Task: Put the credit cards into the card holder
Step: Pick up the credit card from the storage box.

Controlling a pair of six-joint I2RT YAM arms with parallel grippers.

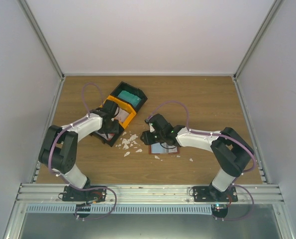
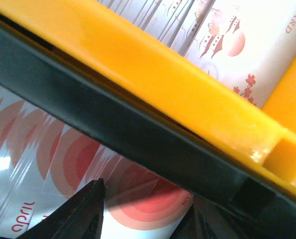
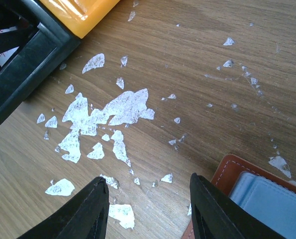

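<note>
Left gripper (image 2: 147,199) hovering spread inside the black-and-orange tray (image 1: 122,104), red-and-white credit card (image 2: 48,149) lying beneath it; right gripper (image 3: 148,180) hanging spread over white scraps (image 3: 128,107) on the wooden table (image 1: 202,99); brown card holder (image 3: 227,168) lying just beside it, carrying a light blue card (image 3: 269,199)

The left arm (image 1: 63,149) and the right arm (image 1: 222,149) both pair glossy black joint housings with white link shells. A thin purple cable (image 1: 89,88) arcs loose off each one. The black bases (image 1: 83,194) sit along the lower edge of the frame. A small green light (image 1: 172,131) shows on the right wrist. The left claw (image 2: 143,219) and the right claw (image 3: 148,211) have matte black, wedge-shaped fingers (image 3: 83,209).
</note>
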